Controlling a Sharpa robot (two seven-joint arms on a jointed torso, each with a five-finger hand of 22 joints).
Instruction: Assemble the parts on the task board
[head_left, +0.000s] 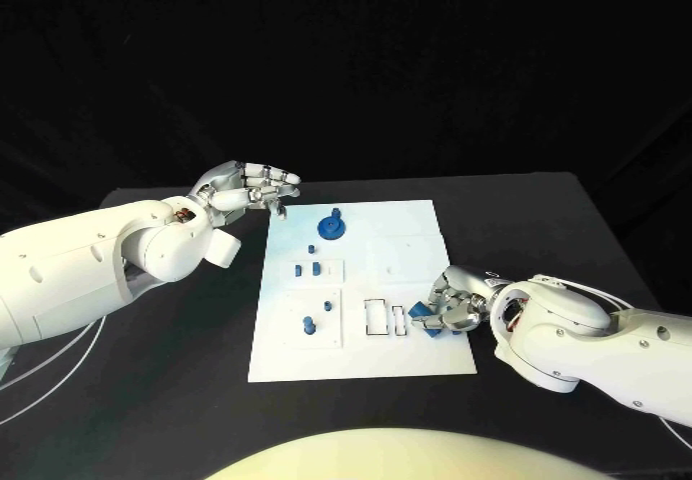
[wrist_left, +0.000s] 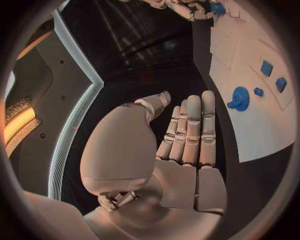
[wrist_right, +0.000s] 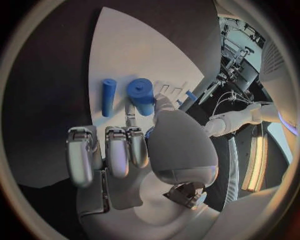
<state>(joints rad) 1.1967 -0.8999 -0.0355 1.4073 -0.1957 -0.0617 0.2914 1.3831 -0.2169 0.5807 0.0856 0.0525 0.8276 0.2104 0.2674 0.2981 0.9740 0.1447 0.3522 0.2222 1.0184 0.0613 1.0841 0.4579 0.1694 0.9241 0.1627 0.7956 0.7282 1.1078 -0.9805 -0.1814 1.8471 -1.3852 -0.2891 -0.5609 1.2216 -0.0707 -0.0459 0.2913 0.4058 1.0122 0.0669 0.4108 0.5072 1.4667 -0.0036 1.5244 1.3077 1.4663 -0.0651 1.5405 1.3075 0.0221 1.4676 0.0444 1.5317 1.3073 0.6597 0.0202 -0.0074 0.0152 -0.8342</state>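
Slippage is the main risk: the right hand, well above the board's near right part, has its fingers curled round a blue part, and in the right wrist view a thick blue cylinder sits at the fingertips with a thinner blue rod lying just beside it on the board. Whether the hand truly grips the cylinder or only touches it I cannot tell for sure; it looks pinched. A smooth round piece held by hard metal fingertips could roll or twist out, and the fingers could knock the rod away. Misalignment with the slots close by could jam the piece or nudge the board.

The left hand hovers off the board's far left corner, holding nothing, fingers loosely bent in the head view and straight in the left wrist view.

The board is a flat, matte white sheet with raised square panels. A round blue disc with a knob stands near its far edge; small blue pegs sit in the left panels. All parts look like smooth hard plastic.
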